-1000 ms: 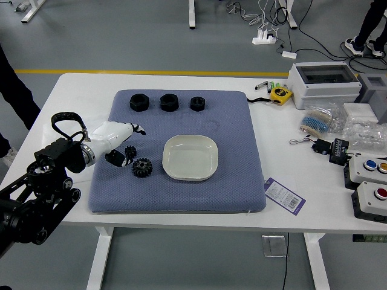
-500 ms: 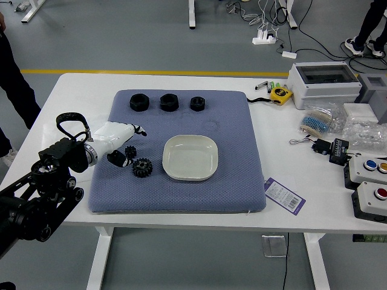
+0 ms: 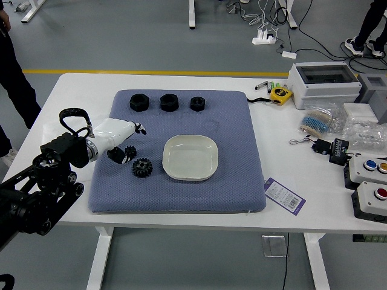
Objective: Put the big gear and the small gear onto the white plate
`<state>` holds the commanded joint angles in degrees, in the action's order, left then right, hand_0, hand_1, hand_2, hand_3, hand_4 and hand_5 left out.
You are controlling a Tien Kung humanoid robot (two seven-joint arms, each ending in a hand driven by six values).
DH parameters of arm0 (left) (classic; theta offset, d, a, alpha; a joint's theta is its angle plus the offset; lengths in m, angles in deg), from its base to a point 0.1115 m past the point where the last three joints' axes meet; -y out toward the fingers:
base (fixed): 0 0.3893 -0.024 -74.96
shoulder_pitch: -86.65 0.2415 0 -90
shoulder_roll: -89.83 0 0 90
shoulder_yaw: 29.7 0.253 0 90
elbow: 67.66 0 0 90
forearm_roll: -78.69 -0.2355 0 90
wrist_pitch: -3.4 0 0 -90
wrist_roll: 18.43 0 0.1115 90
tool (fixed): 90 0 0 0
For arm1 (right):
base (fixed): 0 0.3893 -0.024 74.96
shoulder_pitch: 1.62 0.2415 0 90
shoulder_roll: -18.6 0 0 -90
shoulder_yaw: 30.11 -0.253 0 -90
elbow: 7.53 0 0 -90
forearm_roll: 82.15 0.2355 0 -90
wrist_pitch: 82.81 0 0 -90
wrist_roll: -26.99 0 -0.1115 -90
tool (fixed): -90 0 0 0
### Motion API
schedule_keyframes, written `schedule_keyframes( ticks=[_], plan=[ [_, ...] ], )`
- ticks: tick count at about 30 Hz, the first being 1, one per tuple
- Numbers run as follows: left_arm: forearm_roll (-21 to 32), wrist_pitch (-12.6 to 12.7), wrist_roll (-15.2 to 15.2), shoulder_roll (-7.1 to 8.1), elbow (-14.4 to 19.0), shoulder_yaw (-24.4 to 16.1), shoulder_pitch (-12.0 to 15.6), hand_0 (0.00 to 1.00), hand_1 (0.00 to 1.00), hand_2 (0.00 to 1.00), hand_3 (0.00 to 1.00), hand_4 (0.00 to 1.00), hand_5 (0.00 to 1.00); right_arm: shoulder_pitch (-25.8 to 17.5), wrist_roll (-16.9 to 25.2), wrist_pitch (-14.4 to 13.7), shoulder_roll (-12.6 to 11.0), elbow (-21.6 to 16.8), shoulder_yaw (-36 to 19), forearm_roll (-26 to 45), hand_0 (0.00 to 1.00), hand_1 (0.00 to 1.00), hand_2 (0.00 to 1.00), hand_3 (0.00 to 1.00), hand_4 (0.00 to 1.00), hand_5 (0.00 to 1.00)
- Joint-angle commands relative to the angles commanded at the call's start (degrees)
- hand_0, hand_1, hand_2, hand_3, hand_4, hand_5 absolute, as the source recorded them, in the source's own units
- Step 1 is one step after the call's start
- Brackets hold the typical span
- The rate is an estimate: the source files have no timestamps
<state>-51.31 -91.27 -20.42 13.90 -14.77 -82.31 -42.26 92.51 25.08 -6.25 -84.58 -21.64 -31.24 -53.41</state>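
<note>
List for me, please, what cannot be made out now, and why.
- Whether the left hand touches the small gear: head view, dark fingertip and gear merge.
- Print on the purple-white label: head view, too small.
- Head of the person at left: head view, cut off by picture's edge.

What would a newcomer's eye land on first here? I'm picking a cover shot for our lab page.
Probably the pale plate, bright against the blue-grey mat near its middle. Next, the robot's left hand, white and reaching in from the left beside the large black gear. The yellow tape measure also stands out, beyond the mat's far right corner.
</note>
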Motion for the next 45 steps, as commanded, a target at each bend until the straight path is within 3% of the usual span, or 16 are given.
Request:
schedule_keyframes(
  ticks=[3, 4, 9, 10, 15, 16, 39, 40, 45],
  plan=[
    [0.0, 0.05, -0.13, 0.07, -0.84, 1.38, -0.94, 0.693, 0.687, 0.744, 0.701, 0.826, 0.002, 0.16, 0.08, -0.04, -0.04, -0.02, 0.04, -0.01, 0.671, 0.661, 0.738, 0.608, 0.798, 0.727],
    [0.0, 0.1, -0.18, 0.11, -1.31, 2.01, -1.36, 0.691, 0.628, 0.716, 0.633, 0.807, 0.002, 0.21, 0.1, -0.07, -0.05, -0.02, 0.01, -0.1, 0.668, 0.659, 0.737, 0.607, 0.798, 0.727],
    [0.0, 0.11, -0.24, 0.08, -2.65, 3.04, -2.21, 0.691, 0.628, 0.716, 0.633, 0.807, 0.002, 0.34, 0.19, -0.14, -0.09, -0.04, -0.03, -0.27, 0.668, 0.659, 0.737, 0.607, 0.798, 0.727],
    [0.0, 0.06, -0.22, 0.07, -2.89, 3.16, -2.3, 0.689, 0.6, 0.663, 0.596, 0.788, 0.002, 0.36, 0.18, -0.15, -0.09, -0.04, -0.05, -0.3, 0.667, 0.658, 0.738, 0.607, 0.798, 0.727],
    [0.0, -0.17, -0.16, -0.02, -3.91, 3.24, -2.58, 0.689, 0.6, 0.663, 0.596, 0.788, 0.002, 0.45, 0.17, -0.2, -0.12, -0.05, -0.14, -0.44, 0.667, 0.658, 0.738, 0.607, 0.798, 0.727],
    [0.0, -0.19, -0.15, -0.04, -4.06, 3.21, -2.61, 0.675, 0.561, 0.616, 0.575, 0.772, 0.002, 0.47, 0.17, -0.21, -0.12, -0.05, -0.16, -0.49, 0.665, 0.657, 0.736, 0.604, 0.798, 0.727],
    [0.56, -0.32, 0.09, -0.61, -7.0, 3.92, -3.03, 0.661, 0.543, 0.594, 0.569, 0.745, 0.002, 0.92, 0.2, -0.22, -0.27, -0.11, -0.34, -1.09, 0.665, 0.657, 0.735, 0.602, 0.795, 0.725],
    [0.84, -0.3, 0.06, -0.68, -7.03, 3.96, -3.02, 0.605, 0.477, 0.522, 0.559, 0.713, 0.002, 0.95, 0.18, -0.24, -0.25, -0.1, -0.4, -1.15, 0.665, 0.656, 0.735, 0.602, 0.795, 0.726],
    [2.26, -0.33, 0.1, -0.77, -7.08, 3.94, -3.02, 0.605, 0.477, 0.522, 0.559, 0.713, 0.002, 1.02, 0.15, -0.25, -0.24, -0.11, -0.47, -1.25, 0.665, 0.656, 0.735, 0.602, 0.795, 0.726]
  ],
)
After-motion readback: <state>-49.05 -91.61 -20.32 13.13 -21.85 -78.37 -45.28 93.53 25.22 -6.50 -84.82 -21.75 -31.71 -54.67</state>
